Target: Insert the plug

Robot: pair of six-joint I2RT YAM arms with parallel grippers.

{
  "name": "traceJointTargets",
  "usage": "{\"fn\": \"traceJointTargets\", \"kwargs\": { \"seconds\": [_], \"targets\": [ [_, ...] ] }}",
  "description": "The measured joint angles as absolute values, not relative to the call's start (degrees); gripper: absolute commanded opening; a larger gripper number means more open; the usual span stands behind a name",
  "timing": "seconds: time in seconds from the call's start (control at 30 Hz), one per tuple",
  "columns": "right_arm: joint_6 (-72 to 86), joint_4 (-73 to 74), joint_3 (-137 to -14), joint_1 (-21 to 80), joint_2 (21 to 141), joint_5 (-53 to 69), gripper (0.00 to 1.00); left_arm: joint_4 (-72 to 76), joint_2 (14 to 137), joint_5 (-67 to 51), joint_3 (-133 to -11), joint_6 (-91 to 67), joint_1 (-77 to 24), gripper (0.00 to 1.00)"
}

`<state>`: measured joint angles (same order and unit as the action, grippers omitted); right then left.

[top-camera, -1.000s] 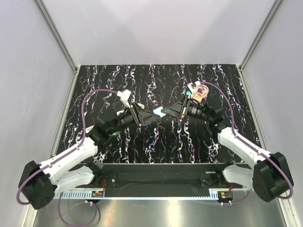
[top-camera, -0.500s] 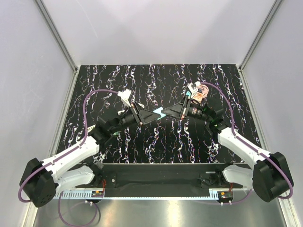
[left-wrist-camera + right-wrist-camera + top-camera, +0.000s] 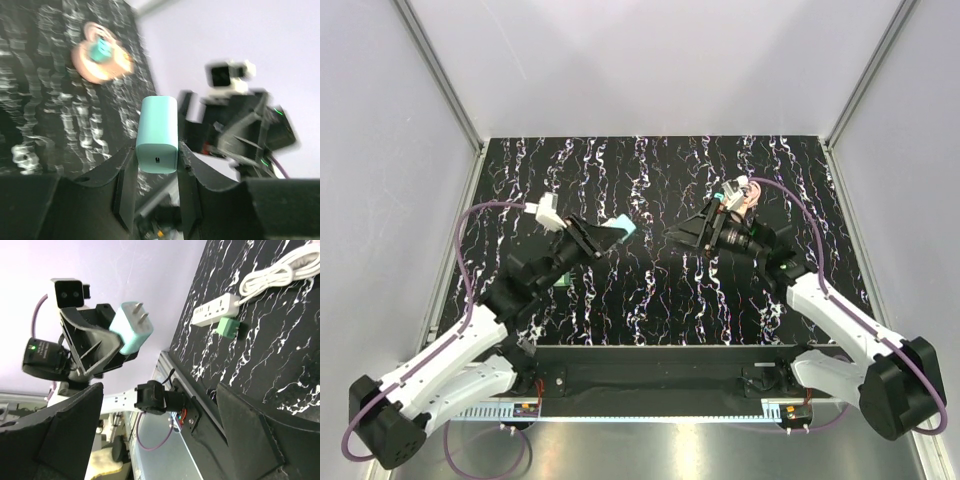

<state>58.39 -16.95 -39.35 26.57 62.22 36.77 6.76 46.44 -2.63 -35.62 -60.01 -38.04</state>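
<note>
The plug [image 3: 621, 228] is a small teal block, and my left gripper [image 3: 611, 233] is shut on it, holding it in the air left of the table's middle. In the left wrist view the plug [image 3: 157, 135] sits clamped between both fingers, its flat end with a small slot facing the camera. In the right wrist view the plug [image 3: 131, 329] shows two metal prongs pointing up and away from the left gripper. My right gripper [image 3: 686, 233] is open and holds nothing, a hand's width to the right of the plug. The white power strip [image 3: 217, 310] lies flat on the table.
A brighter green cube [image 3: 229, 326] lies next to the power strip, whose white cable [image 3: 275, 271] is coiled beyond it. A pinkish round disc with a teal piece on it [image 3: 101, 50] lies near the right arm [image 3: 745, 196]. The black marbled table [image 3: 650, 160] has grey walls around it.
The plug has passed from the right gripper to the left. The left arm has drawn back to the left with it, and the right gripper has opened.
</note>
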Motion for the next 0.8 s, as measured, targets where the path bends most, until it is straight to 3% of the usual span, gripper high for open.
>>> {"fn": "traceJointTargets", "kwargs": {
  "seconds": [0.23, 0.37, 0.8],
  "targets": [
    [57.0, -12.9, -40.4, 26.6, 61.5, 34.1, 1.00, -21.1, 48.8, 16.8, -52.0, -62.0, -36.9, 0.00],
    [56.7, -11.8, -40.4, 26.6, 62.0, 33.9, 1.00, -29.5, 52.4, 22.5, -60.9, -64.8, -32.9, 0.00],
    [54.1, -7.3, -40.4, 26.6, 62.2, 33.4, 1.00, -58.0, 65.6, 15.2, -67.3, -93.4, -6.8, 0.00]
  ]
}}
